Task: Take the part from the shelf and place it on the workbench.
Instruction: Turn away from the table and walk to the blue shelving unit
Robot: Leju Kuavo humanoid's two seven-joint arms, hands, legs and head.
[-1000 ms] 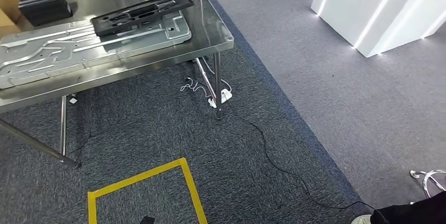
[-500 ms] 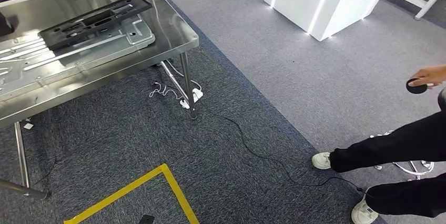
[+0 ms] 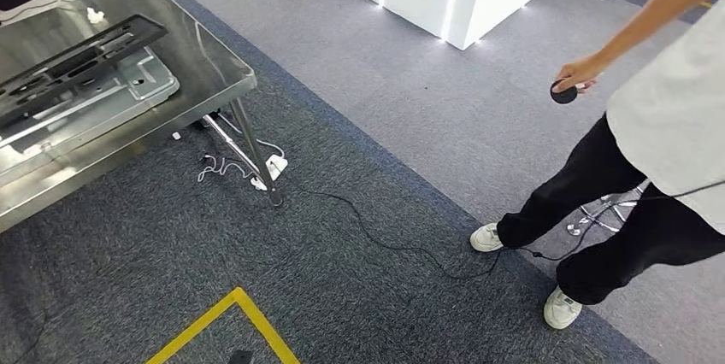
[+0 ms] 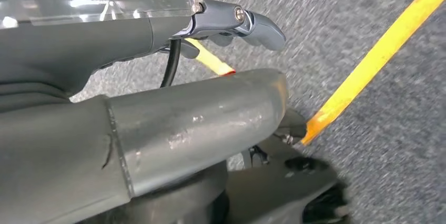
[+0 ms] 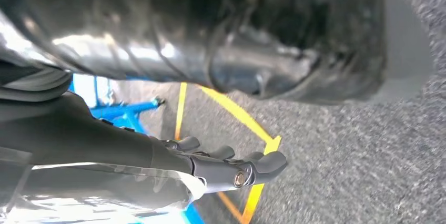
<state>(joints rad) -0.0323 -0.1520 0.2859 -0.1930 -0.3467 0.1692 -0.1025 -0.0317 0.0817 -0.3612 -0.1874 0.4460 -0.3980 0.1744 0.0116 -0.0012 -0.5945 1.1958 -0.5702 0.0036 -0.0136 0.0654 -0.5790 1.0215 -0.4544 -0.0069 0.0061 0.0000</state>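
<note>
Black slotted part [image 3: 73, 56] lies flat on steel workbench [image 3: 214, 69].

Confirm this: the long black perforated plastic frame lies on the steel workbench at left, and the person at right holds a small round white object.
One detail is wrong. In the head view the small round object in the person's hand is black, not white. The rest stands: the long black perforated plastic frame lies on the steel workbench at left.
</note>
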